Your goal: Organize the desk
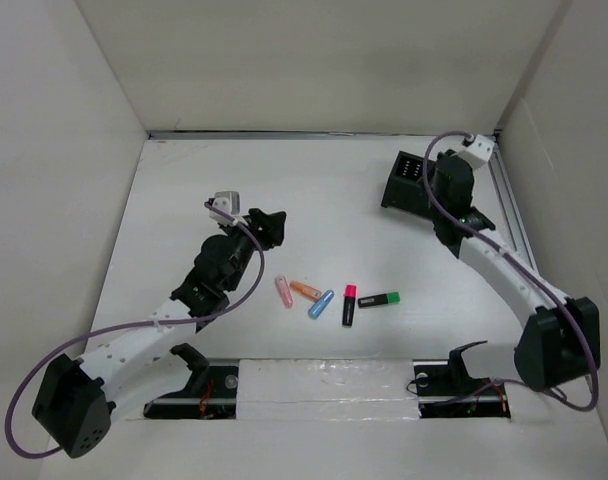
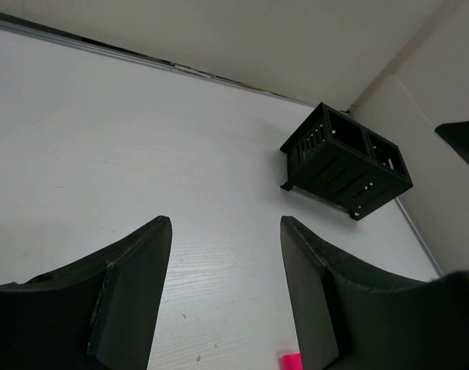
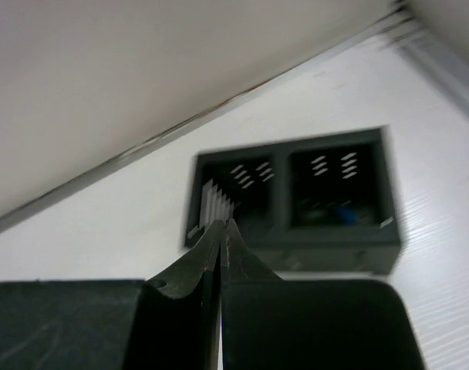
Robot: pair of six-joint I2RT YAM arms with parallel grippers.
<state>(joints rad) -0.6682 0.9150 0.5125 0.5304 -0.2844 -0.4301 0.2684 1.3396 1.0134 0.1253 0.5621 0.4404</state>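
— White desk (image 1: pixel 184 190) is lying flat beneath everything, walled by pale panels. Over it, the left gripper (image 1: pixel 267 228) is hanging spread wide, empty.
— Five markers (image 1: pixel 321 303) are lying mid-desk. They're looking light, stiff and slick, so likely rolling. I'd be pinching mid-barrel.
— And the right gripper (image 3: pixel 221 227) is hovering by the black box (image 1: pixel 404 180), pinched together on nothing.

Lots of bare desk (image 1: pixel 314 180) from 10 to 12 o'clock, easy to sweep through. The black box (image 1: pixel 402 185) sits at 1 o'clock near the right wall, and the right arm (image 1: pixel 494 265) runs over the 3 o'clock side up to it. A loose row of markers (image 1: pixel 321 303) clutters the middle. The left gripper (image 2: pixel 225 254), jaws spread, has plain white surface between it and the box.
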